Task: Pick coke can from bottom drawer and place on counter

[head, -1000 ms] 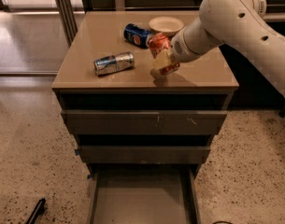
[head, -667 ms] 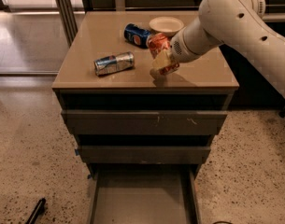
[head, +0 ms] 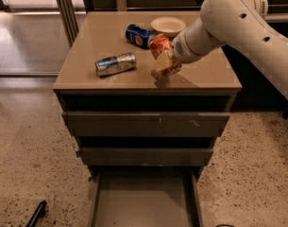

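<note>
My gripper (head: 162,66) is over the front middle of the tan counter (head: 87,46) and is opening at the red-orange coke can (head: 163,55). The can is tilted, its lower end close to the counter surface; I cannot tell whether it touches. The white arm reaches in from the upper right. The bottom drawer (head: 143,202) is pulled open below, and its grey interior shows no can.
A silver-and-blue can (head: 115,64) lies on its side at the counter's left. A blue Pepsi can (head: 139,35) lies at the back, next to a shallow white bowl (head: 168,25). The two upper drawers (head: 143,124) are shut. A dark object (head: 37,214) lies on the floor at lower left.
</note>
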Controlling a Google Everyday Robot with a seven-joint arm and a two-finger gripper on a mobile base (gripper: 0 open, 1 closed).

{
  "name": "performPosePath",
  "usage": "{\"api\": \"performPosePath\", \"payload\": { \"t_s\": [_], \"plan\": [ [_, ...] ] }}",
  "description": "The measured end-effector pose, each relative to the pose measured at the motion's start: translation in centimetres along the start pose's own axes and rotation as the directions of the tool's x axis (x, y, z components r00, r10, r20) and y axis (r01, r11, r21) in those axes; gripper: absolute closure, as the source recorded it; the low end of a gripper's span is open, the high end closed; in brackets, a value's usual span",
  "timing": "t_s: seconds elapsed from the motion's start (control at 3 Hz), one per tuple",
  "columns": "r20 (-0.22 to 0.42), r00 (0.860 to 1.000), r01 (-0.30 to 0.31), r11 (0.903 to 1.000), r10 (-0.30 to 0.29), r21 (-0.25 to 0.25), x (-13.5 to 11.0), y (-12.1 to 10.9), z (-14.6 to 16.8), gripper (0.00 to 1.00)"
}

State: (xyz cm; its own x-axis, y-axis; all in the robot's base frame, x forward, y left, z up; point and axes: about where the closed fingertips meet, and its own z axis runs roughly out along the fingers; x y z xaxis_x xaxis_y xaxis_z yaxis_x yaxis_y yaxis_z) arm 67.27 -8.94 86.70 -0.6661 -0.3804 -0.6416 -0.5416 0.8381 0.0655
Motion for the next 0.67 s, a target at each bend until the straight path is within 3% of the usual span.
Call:
{"api": "performPosePath", "payload": {
  "t_s": [0.33, 0.67],
  "plan": [
    [0.0, 1.0, 0.0, 1.0, 0.0, 0.0, 0.0, 0.01, 0.01, 0.0],
    [0.0, 1.0, 0.0, 1.0, 0.0, 0.0, 0.0, 0.01, 0.01, 0.0]
  ]
}}
